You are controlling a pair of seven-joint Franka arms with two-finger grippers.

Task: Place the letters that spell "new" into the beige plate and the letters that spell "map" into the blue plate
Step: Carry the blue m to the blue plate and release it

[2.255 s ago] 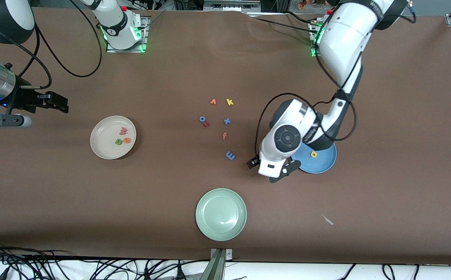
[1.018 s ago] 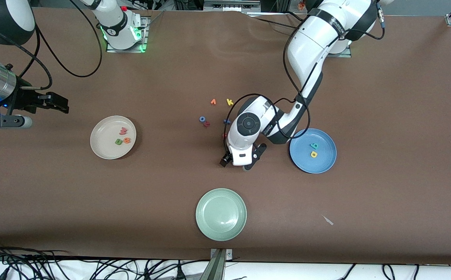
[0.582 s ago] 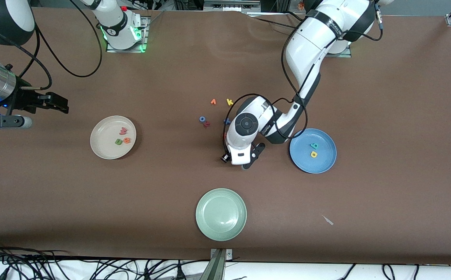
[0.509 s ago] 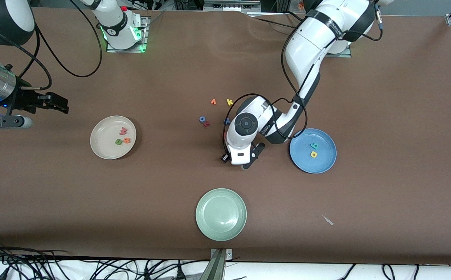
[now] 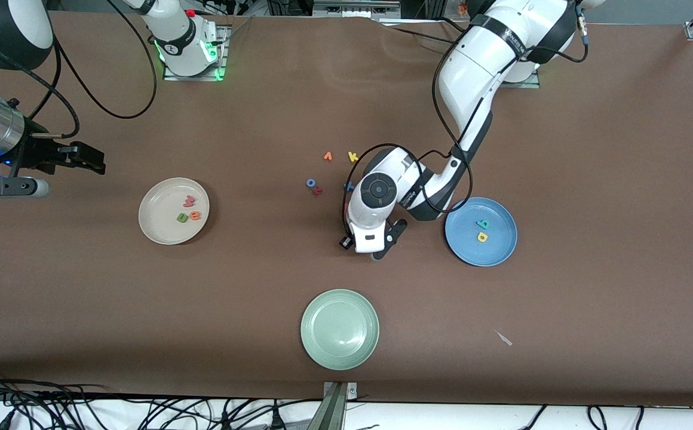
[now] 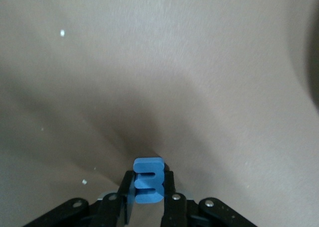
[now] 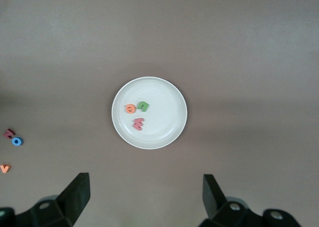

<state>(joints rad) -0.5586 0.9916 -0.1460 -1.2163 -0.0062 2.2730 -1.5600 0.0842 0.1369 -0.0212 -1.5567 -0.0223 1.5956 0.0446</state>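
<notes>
I see the brown counter [image 5: 591, 179] with three plates. My left tool [image 6: 148, 207] is down at the counter, clamped on the blue m [image 6: 148, 186]. Just beside it toward the left arm's end, the blue plate [image 5: 499, 254] holds the teal p [image 5: 483, 224] and yellow a [image 5: 482, 237]. My right tool [image 7: 144, 199] waits, jaws apart, above the beige plate [image 7: 172, 132] holding n [image 7: 143, 106], e [image 7: 130, 108], w [image 7: 138, 123].

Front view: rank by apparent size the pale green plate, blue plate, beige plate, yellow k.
1. Round pale green plate, nearest the camera, so its lead is unsure.
2. Round blue plate and round beige plate: look alike.
3. Tiny yellow foam letter k, by far the smallest.
</notes>
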